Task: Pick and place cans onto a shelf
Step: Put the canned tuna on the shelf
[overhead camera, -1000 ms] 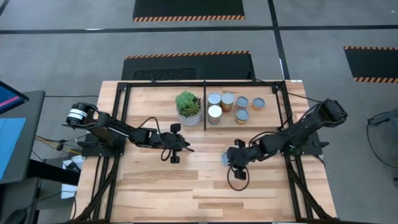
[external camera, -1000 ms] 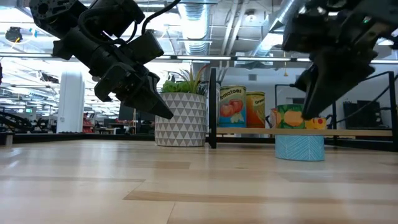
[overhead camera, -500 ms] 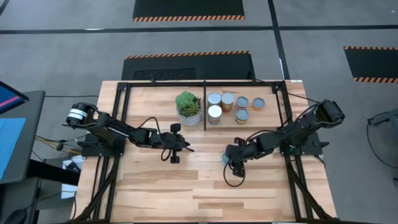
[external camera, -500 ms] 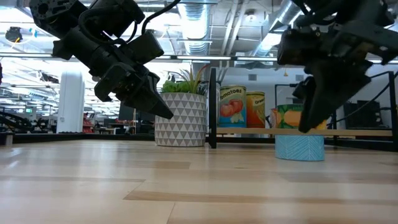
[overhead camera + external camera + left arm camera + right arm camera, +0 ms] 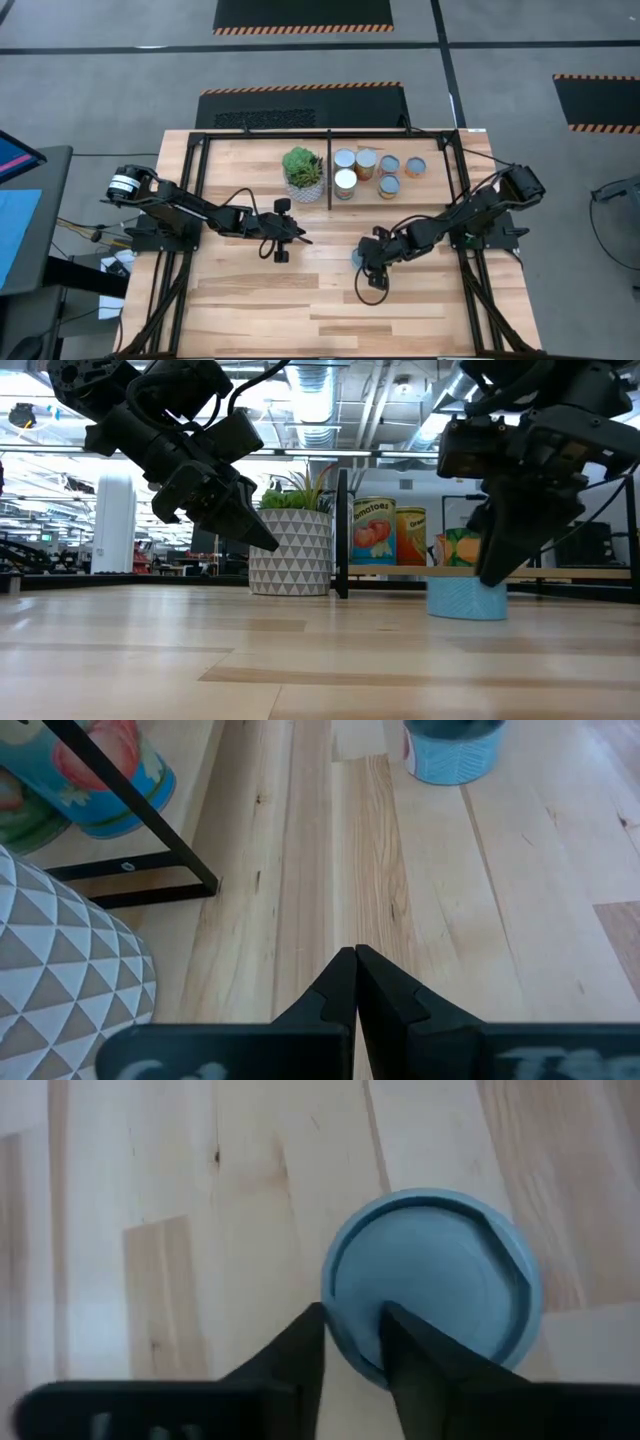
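Observation:
A low pale-blue can [image 5: 357, 256] [image 5: 430, 1280] stands upright on its base on the wooden table, right of centre. My right gripper [image 5: 352, 1330] [image 5: 495, 575] is down over it, open by a narrow gap, its fingers astride the can's rim. Several more cans [image 5: 366, 162] stand on the shelf [image 5: 330, 133], a black frame around boards at the table's far side. My left gripper [image 5: 300, 238] [image 5: 354, 952] hangs shut above bare table left of centre, holding nothing. My right gripper meets the blue can at the rim's near side [image 5: 345, 1342]. One finger [image 5: 305, 1342] stands outside the wall and the other [image 5: 405, 1345] is over the recessed top. The fingers slant down from above. The can stays upright on the table; whether the rim is pinched I cannot tell.
A green succulent in a white patterned pot [image 5: 303, 170] stands on the table beside the shelf, left of its black centre bar [image 5: 329, 170]. Black frame rails run along the table's left and right sides. Bare wood lies toward the near edge [image 5: 330, 320].
My right gripper has come down onto the blue can and drifted a little toward the table's left edge. The can has slid slightly the same way, still upright.

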`<state>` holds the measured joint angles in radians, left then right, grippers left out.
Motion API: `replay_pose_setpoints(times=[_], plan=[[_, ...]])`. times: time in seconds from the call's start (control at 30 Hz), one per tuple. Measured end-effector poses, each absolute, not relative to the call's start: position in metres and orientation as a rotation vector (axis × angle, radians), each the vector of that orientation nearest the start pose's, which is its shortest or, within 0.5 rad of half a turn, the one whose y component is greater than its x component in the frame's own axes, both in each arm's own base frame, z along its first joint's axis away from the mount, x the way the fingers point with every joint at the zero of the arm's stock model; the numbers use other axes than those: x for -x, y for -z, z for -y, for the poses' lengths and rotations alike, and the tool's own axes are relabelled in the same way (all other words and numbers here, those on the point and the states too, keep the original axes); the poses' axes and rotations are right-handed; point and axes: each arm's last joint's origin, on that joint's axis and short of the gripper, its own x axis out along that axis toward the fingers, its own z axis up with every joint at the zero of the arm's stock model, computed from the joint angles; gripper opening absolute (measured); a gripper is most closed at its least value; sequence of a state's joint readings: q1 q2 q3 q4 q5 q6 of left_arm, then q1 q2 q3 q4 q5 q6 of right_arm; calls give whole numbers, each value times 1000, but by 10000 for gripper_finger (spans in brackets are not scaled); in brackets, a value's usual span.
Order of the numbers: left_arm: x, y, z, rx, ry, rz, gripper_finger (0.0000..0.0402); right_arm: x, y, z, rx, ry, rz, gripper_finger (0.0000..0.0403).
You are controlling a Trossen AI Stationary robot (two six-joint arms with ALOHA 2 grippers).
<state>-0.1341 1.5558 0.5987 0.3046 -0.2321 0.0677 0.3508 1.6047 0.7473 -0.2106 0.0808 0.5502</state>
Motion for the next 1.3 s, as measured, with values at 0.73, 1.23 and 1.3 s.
replay_pose_setpoints(times=[0.73,1.23,1.3], plan=[[-280,-143,31,-178,-75,-656,0,-262,-227,-90,-123,273,-1094,5],[-279,-142,31,-158,-82,-665,0,-170,-231,-73,-256,609,-1175,4],[-279,-142,31,-158,-82,-665,0,-162,-224,-65,-266,651,-1162,6]])
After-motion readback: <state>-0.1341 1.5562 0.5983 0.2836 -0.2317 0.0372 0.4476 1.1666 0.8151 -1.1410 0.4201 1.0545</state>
